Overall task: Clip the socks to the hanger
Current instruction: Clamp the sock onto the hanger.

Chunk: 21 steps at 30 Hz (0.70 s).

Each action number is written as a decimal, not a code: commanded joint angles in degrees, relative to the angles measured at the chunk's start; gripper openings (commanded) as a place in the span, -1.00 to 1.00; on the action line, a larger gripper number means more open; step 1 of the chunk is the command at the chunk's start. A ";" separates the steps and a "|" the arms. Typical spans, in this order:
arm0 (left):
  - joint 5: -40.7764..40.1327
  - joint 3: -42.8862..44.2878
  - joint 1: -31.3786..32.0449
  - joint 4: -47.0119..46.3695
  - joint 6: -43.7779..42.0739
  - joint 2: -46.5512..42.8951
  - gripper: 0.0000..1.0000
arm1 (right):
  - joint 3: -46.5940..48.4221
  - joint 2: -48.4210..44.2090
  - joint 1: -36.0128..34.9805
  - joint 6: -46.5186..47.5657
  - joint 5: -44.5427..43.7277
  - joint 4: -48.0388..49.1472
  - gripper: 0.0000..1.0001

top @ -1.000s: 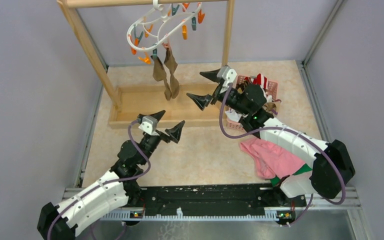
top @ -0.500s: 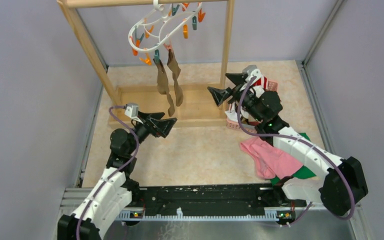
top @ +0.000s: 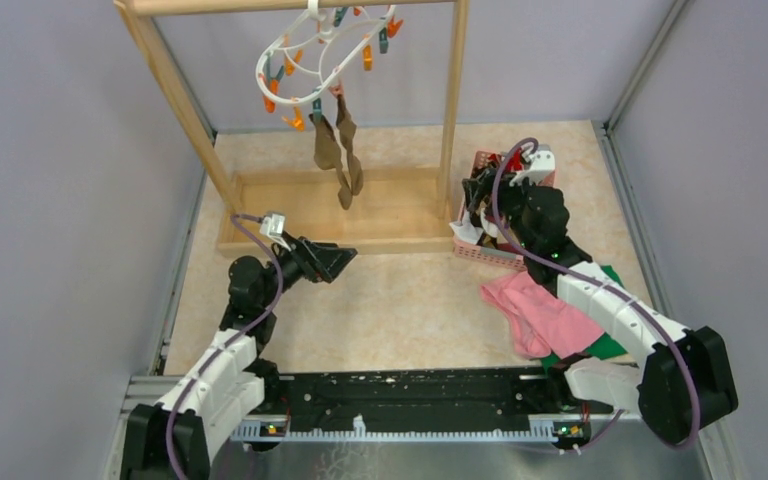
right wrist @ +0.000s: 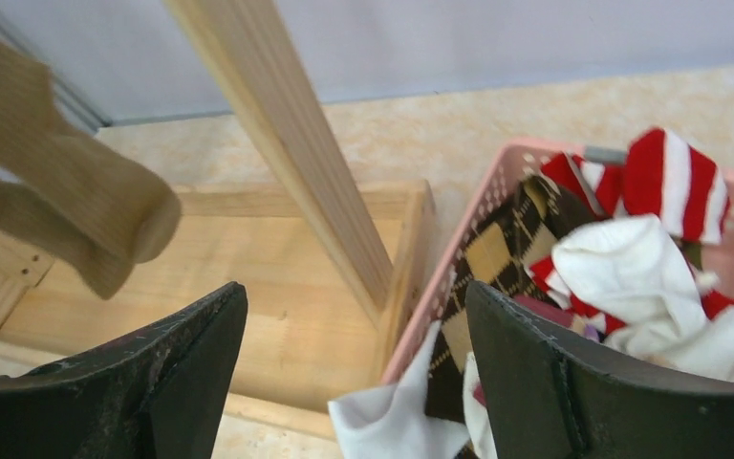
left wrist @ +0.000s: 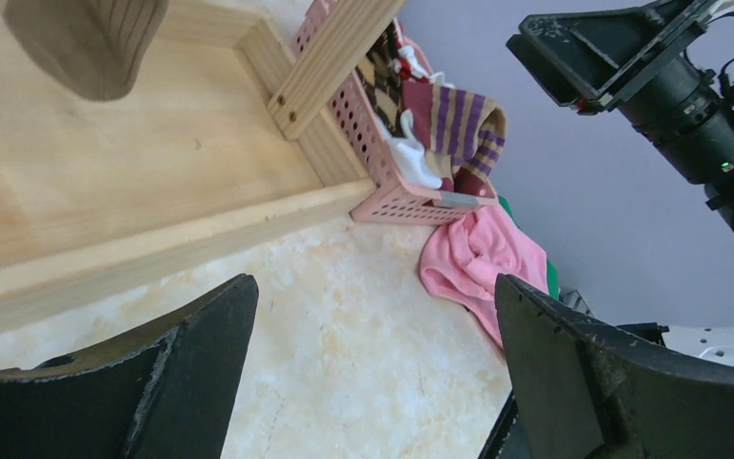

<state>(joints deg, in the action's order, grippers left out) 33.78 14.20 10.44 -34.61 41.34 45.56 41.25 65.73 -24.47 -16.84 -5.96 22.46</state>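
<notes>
Over pink basket (right wrist: 440, 287), right gripper (right wrist: 354, 382) fingers open, empty; left gripper (left wrist: 373, 382) open too. Socks (right wrist: 621, 258) soft, light, floppy: pinch a raised fold, pref. cuff.

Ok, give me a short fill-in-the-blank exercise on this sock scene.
1. The hanger holds ____ olive-brown socks.
2. The other socks lie in a ____ basket.
3. The ____ gripper hovers open above that basket.
Missing words: two; pink; right.
</notes>
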 commanded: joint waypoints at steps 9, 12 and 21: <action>6.25 8.35 -0.33 -0.89 11.24 14.62 0.97 | 2.00 -6.34 0.66 -11.14 -21.48 -22.23 0.52; 10.34 15.91 -0.33 9.60 5.63 18.64 0.97 | 1.63 -6.35 0.65 -12.72 -25.34 -26.09 0.45; 12.47 15.53 -0.33 11.19 1.50 23.65 0.86 | 0.39 2.17 0.91 -13.75 -28.37 -24.92 0.26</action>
<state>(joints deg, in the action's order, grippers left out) 43.81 31.57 10.28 -23.83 44.38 67.81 41.23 64.07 -24.18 -29.17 -31.40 -2.68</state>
